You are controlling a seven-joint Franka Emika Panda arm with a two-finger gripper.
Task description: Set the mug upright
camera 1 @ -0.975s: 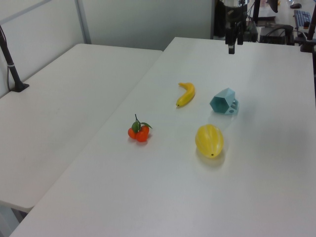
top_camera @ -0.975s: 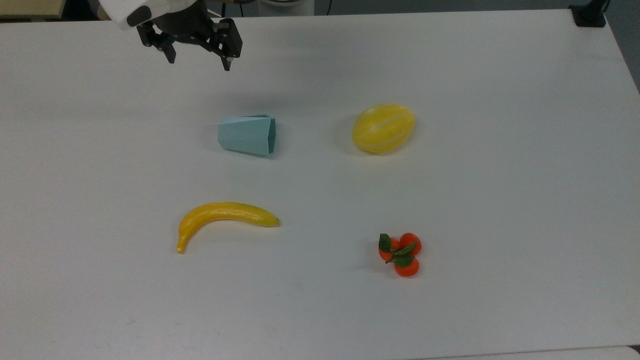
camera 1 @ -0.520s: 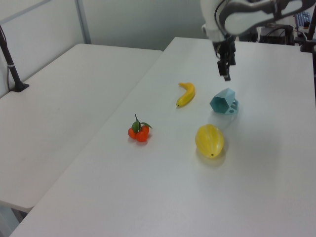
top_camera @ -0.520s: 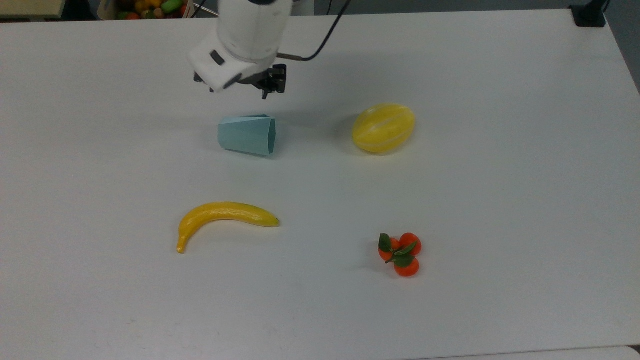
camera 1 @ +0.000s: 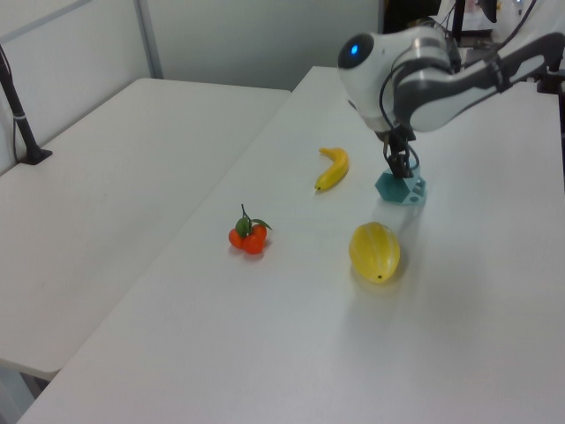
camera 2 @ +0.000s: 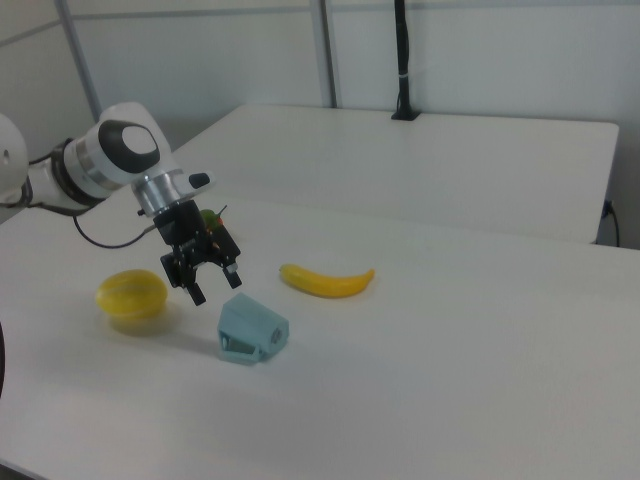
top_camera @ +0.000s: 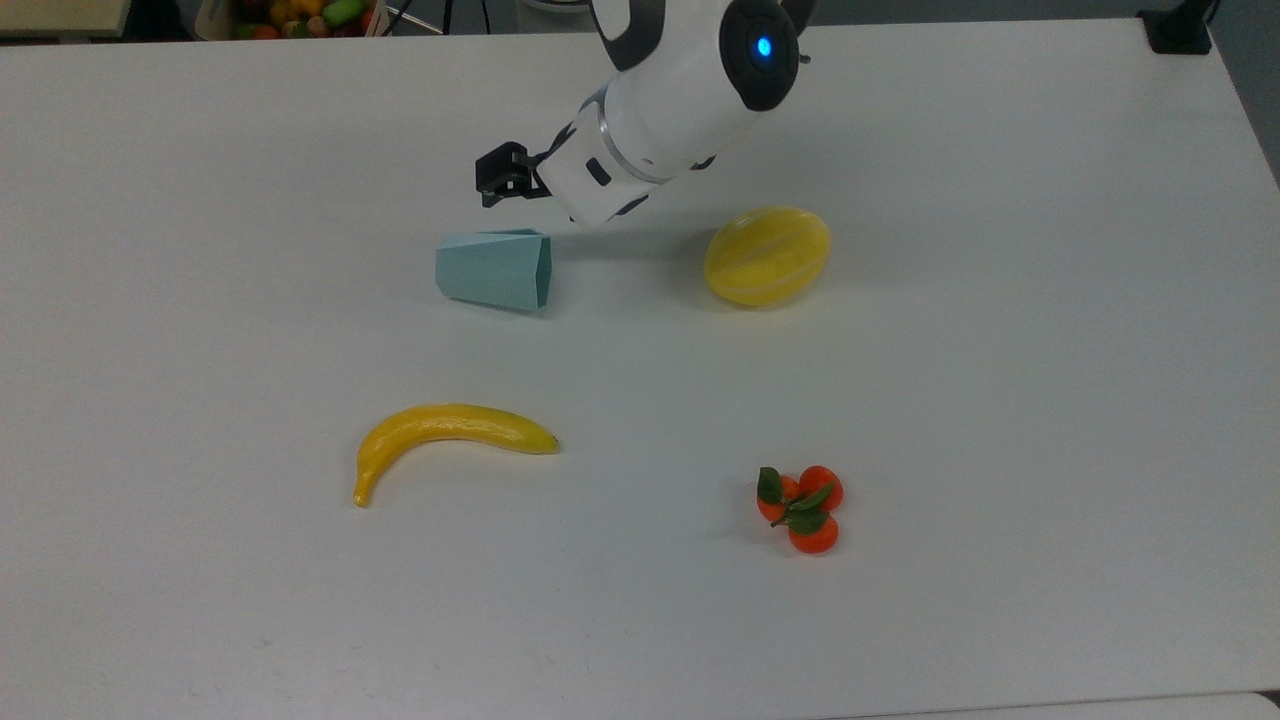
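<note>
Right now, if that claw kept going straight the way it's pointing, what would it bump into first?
Most likely the mug. The gripper, fingers open, points down just above it in the right view. Depth is unclear, so it might meet the table beside the mug instead.

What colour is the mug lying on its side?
Pale teal; the mug shows it best in the top view.

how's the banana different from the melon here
The banana is long, thin and curved; the melon is a plump oval. The melon has pale stripes; the banana is plain with a dark tip. In the top view the melon lies beside the arm, the banana lower down, farther off. Both are yellow and lie on the table.
</note>
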